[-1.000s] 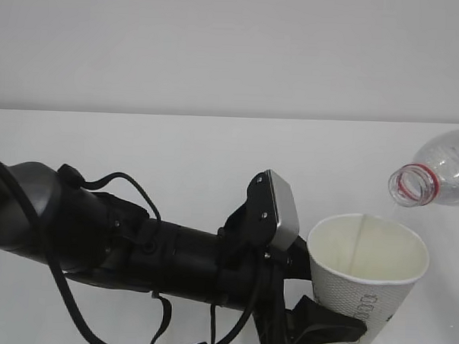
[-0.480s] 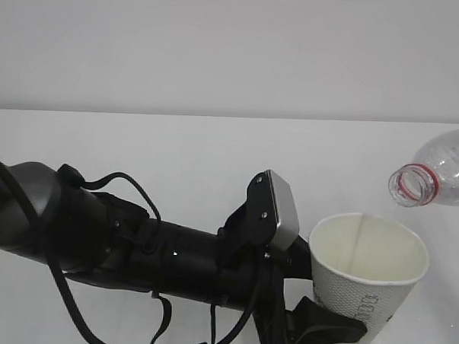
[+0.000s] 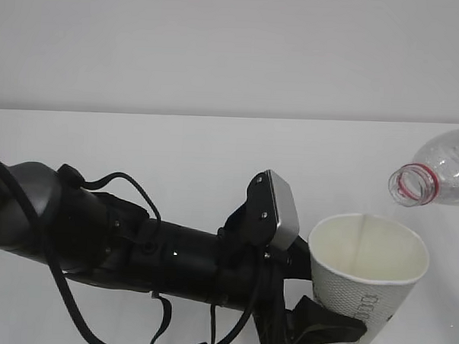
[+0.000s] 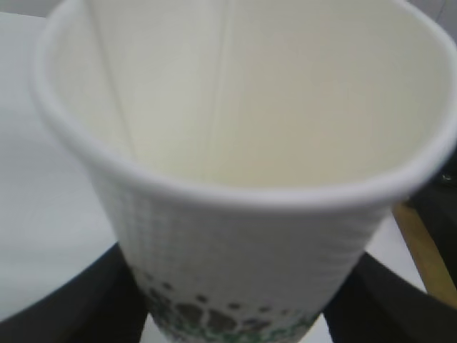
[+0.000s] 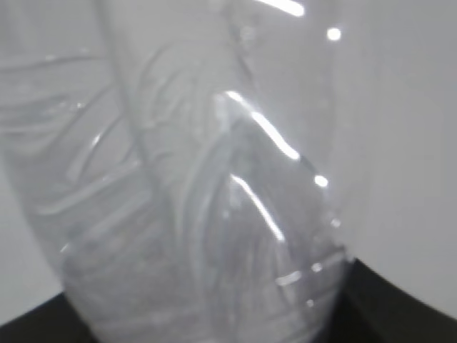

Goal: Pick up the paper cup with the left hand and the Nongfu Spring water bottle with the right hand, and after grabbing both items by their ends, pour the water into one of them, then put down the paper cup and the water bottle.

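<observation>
The left hand (image 3: 325,328) grips the paper cup (image 3: 365,288) low on its wall, a black finger (image 3: 322,322) pressed to each side, and holds it upright above the white bench (image 3: 177,151) near its front right corner. Up and to the right, at the right edge of the exterior view, the Nongfu Spring water bottle (image 3: 439,175) hangs tilted, its open red-ringed mouth pointing down-left over the cup's rim without touching it. The right wrist view is filled by the bottle's clear ribbed body with dark gripper parts at the bottom corners, so the right hand is clamped on it.
</observation>
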Controlling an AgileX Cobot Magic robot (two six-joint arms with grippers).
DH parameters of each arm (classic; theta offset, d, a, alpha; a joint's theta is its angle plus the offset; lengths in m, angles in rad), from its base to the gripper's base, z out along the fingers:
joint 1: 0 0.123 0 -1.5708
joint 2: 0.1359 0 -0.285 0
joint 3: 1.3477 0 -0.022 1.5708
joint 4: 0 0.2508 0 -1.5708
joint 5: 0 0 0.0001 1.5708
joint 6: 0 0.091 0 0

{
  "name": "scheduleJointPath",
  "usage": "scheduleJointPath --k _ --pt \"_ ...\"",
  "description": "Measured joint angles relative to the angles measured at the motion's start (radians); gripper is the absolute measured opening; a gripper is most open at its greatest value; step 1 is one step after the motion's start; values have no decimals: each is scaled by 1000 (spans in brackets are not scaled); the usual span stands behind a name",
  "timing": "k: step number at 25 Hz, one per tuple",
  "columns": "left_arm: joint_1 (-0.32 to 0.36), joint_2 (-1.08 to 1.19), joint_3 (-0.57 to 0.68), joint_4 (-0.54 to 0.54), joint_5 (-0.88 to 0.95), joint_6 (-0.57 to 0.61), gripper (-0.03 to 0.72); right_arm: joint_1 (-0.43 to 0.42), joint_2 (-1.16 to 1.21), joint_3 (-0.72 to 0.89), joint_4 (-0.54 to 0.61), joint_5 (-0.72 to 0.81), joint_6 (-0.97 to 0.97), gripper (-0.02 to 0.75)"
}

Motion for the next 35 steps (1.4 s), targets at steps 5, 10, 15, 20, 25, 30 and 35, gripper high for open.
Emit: scheduleJointPath --k 5,10,15,20,25,30,35 --pt "0 0 0 0 0 0 499 0 0 0 0 -6 0 422" --pt "0 0 0 0 0 0 499 0 0 0 0 -6 -1 422" --pt "0 0 0 0 0 0 498 0 0 0 0 -6 -1 422" --pt "0 0 0 0 0 0 498 0 0 0 0 -6 -2 422" --pt "0 0 0 0 0 0 498 0 0 0 0 -6 -5 422" --pt "0 0 0 0 0 0 498 0 0 0 0 -6 -8 422" --pt "0 0 0 0 0 0 498 0 0 0 0 -6 -8 422"
